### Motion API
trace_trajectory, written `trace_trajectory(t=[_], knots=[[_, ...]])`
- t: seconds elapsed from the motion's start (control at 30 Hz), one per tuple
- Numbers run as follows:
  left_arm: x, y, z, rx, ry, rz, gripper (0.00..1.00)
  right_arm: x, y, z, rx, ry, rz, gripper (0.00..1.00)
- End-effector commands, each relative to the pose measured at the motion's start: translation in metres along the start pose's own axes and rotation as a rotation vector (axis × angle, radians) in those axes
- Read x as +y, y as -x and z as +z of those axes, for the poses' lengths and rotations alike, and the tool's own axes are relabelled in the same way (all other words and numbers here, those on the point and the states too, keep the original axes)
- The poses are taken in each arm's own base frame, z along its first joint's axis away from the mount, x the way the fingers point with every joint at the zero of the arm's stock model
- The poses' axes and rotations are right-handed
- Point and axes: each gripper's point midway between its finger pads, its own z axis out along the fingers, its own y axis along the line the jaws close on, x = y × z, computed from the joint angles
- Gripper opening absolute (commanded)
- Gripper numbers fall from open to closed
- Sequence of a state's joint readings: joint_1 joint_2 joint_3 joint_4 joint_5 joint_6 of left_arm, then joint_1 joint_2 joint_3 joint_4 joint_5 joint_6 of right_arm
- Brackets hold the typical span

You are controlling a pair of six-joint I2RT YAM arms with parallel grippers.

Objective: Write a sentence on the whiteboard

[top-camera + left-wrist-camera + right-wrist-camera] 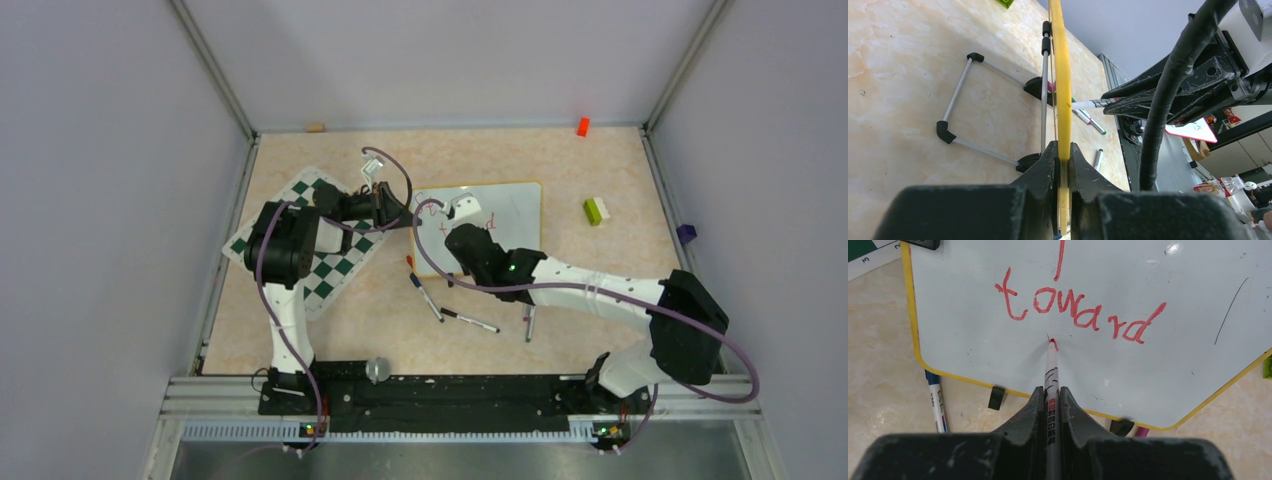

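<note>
Red lettering (1079,314) on yellow-framed whiteboard (1168,371)

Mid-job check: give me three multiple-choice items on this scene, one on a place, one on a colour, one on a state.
1. Relative to the word "toward", the marker tip rests on the whiteboard: A above; B just below; C far right.
2. That word is written in: A red; B blue; C green.
3. The left hand is: A open; B shut on the whiteboard's edge; C holding a marker.
B, the tip sits under the word; A, the strokes are red; B, the yellow edge is clamped between its jaws.
</note>
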State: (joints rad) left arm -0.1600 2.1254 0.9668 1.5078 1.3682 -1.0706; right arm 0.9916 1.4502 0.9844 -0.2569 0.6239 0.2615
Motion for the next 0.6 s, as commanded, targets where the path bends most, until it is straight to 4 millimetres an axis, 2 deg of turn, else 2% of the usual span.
trace_trajectory(t=[0.0,0.27,0.57], knots=[[-0.016,0.016,0.004,-0.001,-0.039,0.139,0.0,0.006,0.019,0.002,-0.032,0.032,0.029,0.0],[-0.016,0.017,0.004,-0.002,-0.039,0.141,0.0,0.007,0.006,-0.003,-0.008,0.064,0.027,0.0],[-0.016,0.017,0.004,-0.001,-0.039,0.141,0.0,-0.005,0.001,-0.006,0.01,0.016,0.002,0.0]])
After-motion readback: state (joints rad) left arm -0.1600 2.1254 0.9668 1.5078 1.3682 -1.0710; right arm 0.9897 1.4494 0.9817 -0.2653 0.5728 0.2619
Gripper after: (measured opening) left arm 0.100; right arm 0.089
